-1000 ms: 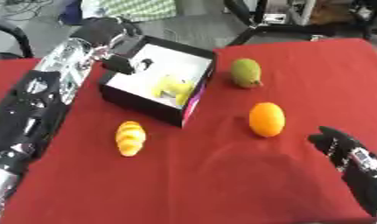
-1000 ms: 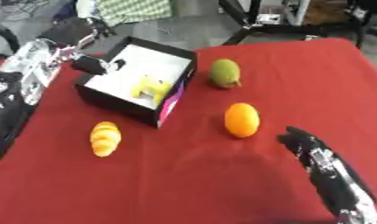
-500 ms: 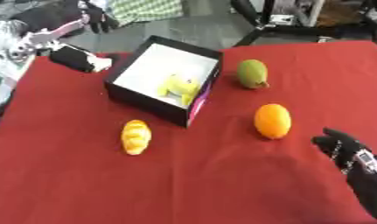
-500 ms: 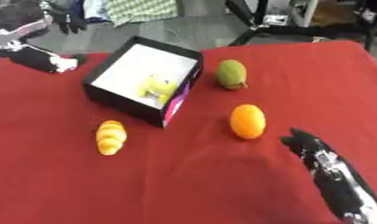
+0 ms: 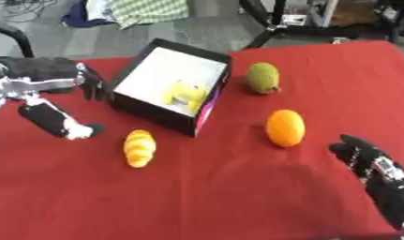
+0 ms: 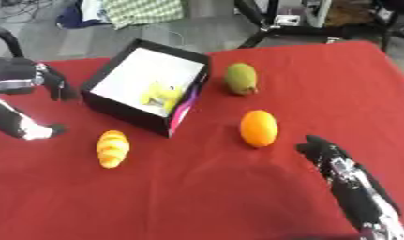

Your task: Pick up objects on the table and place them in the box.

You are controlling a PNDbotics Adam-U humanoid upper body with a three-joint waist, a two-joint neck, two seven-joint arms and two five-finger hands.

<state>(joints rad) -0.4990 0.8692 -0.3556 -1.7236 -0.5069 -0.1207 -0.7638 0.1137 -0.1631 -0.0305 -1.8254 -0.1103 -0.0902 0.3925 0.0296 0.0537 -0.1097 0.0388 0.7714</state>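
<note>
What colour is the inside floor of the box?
White, with black walls; the box shows best in the left eye view.

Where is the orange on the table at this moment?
In the left eye view the orange lies on the red table right of centre, between the green fruit behind it and the right hand in front.

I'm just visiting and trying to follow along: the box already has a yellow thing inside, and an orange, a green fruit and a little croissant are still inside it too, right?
Not quite. The box does hold a yellow thing, but the orange, the green fruit and the croissant lie outside it on the red table, as the left eye view shows.
</note>
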